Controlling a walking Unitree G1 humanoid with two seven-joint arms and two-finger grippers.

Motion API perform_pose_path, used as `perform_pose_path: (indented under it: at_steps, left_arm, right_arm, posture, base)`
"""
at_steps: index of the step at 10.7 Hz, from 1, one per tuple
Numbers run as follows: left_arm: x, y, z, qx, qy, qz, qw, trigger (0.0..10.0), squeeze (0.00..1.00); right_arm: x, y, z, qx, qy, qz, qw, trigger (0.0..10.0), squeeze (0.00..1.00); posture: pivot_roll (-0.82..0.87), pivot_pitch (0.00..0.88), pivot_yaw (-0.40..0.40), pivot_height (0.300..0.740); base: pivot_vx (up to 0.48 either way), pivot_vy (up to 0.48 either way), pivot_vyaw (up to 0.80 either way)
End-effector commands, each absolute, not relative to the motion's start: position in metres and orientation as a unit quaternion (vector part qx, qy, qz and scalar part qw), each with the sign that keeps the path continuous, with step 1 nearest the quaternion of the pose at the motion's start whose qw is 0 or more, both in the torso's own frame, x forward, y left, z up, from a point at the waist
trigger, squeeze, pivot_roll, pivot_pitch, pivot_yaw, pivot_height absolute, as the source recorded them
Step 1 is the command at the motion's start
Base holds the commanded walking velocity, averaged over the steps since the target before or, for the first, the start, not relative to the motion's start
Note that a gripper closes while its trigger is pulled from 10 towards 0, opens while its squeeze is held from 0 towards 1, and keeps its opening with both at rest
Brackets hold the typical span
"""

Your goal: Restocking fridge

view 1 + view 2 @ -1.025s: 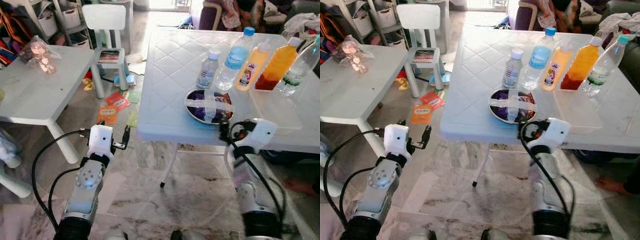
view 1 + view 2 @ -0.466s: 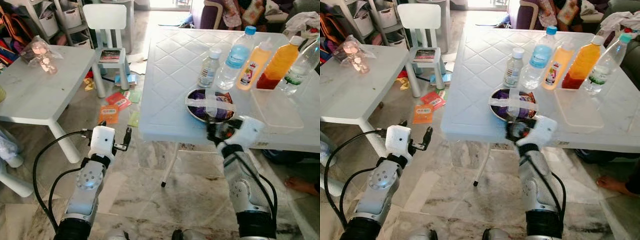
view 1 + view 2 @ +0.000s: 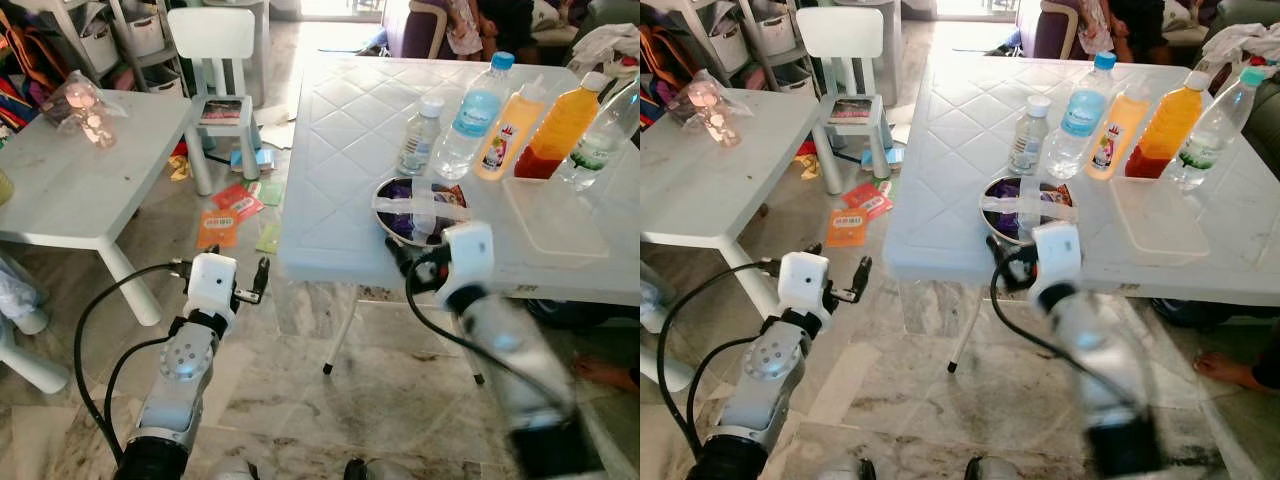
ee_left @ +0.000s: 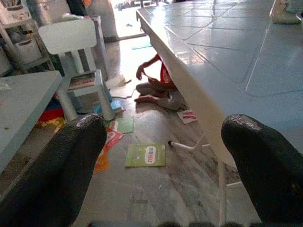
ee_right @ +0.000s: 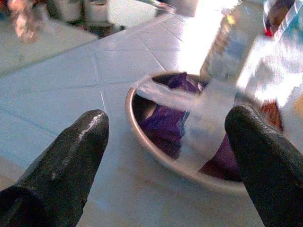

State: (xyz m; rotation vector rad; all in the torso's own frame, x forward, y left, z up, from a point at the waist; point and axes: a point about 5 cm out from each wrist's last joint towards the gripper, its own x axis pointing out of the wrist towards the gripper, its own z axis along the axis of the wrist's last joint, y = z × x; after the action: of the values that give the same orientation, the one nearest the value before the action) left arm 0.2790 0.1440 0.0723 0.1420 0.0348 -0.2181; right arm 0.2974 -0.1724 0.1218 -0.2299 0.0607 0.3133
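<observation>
**Right hand spread at the taped bowl**

My right hand (image 5: 165, 156) is at the near edge of the white surface (image 3: 340, 140), fingers (image 5: 61, 161) wide apart and holding nothing. Just ahead of it, framed between the two fingertips, sits the metal bowl (image 5: 156, 156) with purple contents, sealed by clear tape crossed over its rim. My forearm behind it is blurred.

Beyond the bowl stands a row of bottles: a small clear water bottle (image 3: 418, 137), a larger water bottle with a blue cap (image 3: 474, 115), a yellow drink bottle (image 3: 508, 130), an orange juice bottle (image 3: 556, 128) and another clear bottle (image 3: 600, 135). A clear shallow tray (image 3: 555, 220) lies just past my hand to the right.

My left hand (image 4: 161, 156) hangs low beside the surface's edge, fingers parted and empty, above the tiled floor (image 4: 156, 189) with scattered cards.
</observation>
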Motion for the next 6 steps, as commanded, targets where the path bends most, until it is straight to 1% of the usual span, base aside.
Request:
perform_pose_path:
  at_steps: [1, 2, 3, 5, 6]
  left_arm:
    - [0.28, 0.142, 0.071, 0.075, 0.026, -0.117, 0.99, 10.0, 0.0]
    - [0.279, 0.142, 0.068, 0.072, 0.036, -0.117, 0.99, 10.0, 0.0]
    - [0.277, 0.142, 0.066, 0.072, 0.042, -0.117, 0.99, 10.0, 0.0]
    - [0.273, 0.142, 0.062, 0.073, 0.053, -0.123, 0.988, 10.0, 0.0]
    - [0.273, 0.142, 0.062, 0.073, 0.057, -0.123, 0.988, 10.0, 0.0]
  right_arm:
    - [0.299, -0.176, 0.119, -0.141, 0.038, 0.175, 0.974, 10.0, 0.0]
    - [0.302, -0.186, 0.117, -0.167, 0.057, 0.203, 0.963, 10.0, 0.0]
    - [0.304, -0.19, 0.114, -0.178, 0.069, 0.223, 0.956, 10.0, 0.0]
    - [0.305, -0.194, 0.106, -0.234, 0.087, 0.278, 0.928, 10.0, 0.0]
    - [0.306, -0.197, 0.105, -0.246, 0.088, 0.285, 0.922, 10.0, 0.0]
  posture:
    - [0.05, 0.053, -0.035, 0.74]
    - [0.05, 0.054, -0.036, 0.74]
    - [0.05, 0.055, -0.036, 0.74]
    - [0.07, 0.06, -0.036, 0.74]
    - [0.07, 0.061, -0.034, 0.74]
  base:
    - [0.0, 0.0, 0.0]
    - [0.0, 0.0, 0.0]
    - [0.0, 0.0, 0.0]
    - [0.0, 0.0, 0.0]
    - [0.0, 0.0, 0.0]
